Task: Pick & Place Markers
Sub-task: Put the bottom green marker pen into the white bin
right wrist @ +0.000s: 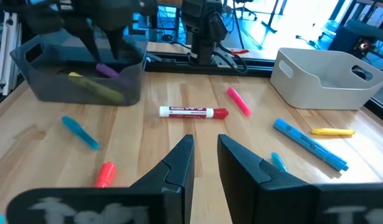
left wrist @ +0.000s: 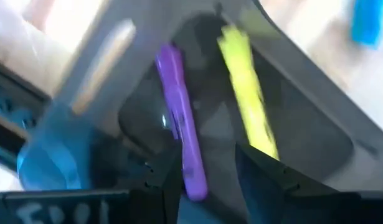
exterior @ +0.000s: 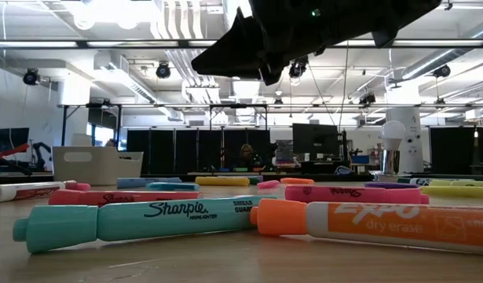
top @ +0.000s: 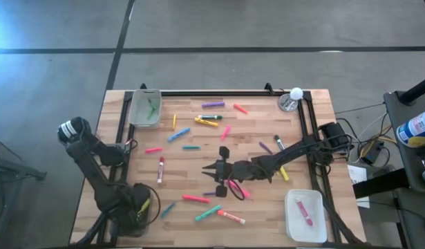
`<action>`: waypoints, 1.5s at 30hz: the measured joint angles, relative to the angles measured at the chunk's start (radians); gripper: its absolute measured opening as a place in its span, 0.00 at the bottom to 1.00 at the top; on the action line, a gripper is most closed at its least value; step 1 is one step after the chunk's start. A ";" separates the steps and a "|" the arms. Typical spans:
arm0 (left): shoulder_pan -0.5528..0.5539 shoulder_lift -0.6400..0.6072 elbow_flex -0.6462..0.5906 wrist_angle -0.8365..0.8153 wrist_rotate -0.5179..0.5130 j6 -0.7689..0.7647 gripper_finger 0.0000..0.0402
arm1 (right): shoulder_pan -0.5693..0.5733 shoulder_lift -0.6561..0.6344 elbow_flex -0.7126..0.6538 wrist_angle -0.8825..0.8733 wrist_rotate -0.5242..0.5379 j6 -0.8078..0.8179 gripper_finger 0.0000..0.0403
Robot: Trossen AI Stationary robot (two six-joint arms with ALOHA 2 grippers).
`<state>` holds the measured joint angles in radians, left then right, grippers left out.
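Observation:
Markers of many colours lie scattered flat on the wooden table (top: 198, 131). My left gripper (left wrist: 210, 177) points down, open, into a dark grey bin (right wrist: 48, 87) at the near left corner. In the bin lie a yellow marker (left wrist: 247, 106) and a purple marker (left wrist: 175, 112). The purple one's end lies below the fingers. My right gripper (right wrist: 207, 146) hovers level above the table's middle, slightly open with nothing in it. A white marker with red caps (right wrist: 186, 112) lies ahead of it. My left gripper stands open above the purple marker's end (left wrist: 192, 180), fingers pointing down. Whether that end touches either finger I cannot tell. The rest of the marker slants away over the bin floor.
A white bin (top: 144, 109) with a green marker stands at the far left, and another (top: 305, 216) with a pink marker at the near right. A teal highlighter (exterior: 139, 220) and an orange dry-erase marker (exterior: 367, 224) lie near the front edge. A lamp (top: 292, 97) stands at the far right.

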<state>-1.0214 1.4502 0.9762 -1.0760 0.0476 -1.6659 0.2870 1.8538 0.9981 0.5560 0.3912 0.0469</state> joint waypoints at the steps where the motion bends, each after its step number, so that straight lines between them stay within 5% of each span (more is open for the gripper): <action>1: 0.000 0.000 0.019 -0.017 0.005 0.011 0.35 | -0.001 0.000 0.000 0.000 0.000 -0.002 0.16; 5: 0.000 -0.001 0.113 -0.156 -0.012 0.046 0.34 | -0.002 0.000 0.000 0.000 0.000 -0.003 0.16; 9: 0.017 -0.002 0.203 -0.214 -0.135 0.159 0.32 | -0.002 0.000 0.000 0.000 0.000 -0.004 0.16; 18: 0.216 -0.025 0.192 -0.035 -0.363 0.668 0.15 | -0.003 0.000 0.000 0.000 0.000 -0.021 0.15; 24: 0.411 -0.064 0.038 0.413 -0.361 1.189 0.01 | -0.003 0.000 0.000 -0.008 -0.001 -0.026 0.16; 32: 0.552 -0.101 -0.301 1.271 -0.205 1.682 0.00 | -0.002 0.000 0.000 -0.030 -0.001 -0.046 0.16; 38: 0.636 -0.103 -0.588 1.863 -0.119 1.758 0.00 | -0.002 -0.032 0.000 -0.079 -0.001 -0.051 0.16; 45: 0.773 -0.111 -0.789 2.131 -0.116 1.690 0.00 | 0.004 -0.137 0.000 -0.355 -0.001 0.038 0.16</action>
<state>-0.2481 1.3388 0.1872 1.0552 -0.0688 0.0244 0.2907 1.7170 0.9984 0.2013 0.3900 0.0845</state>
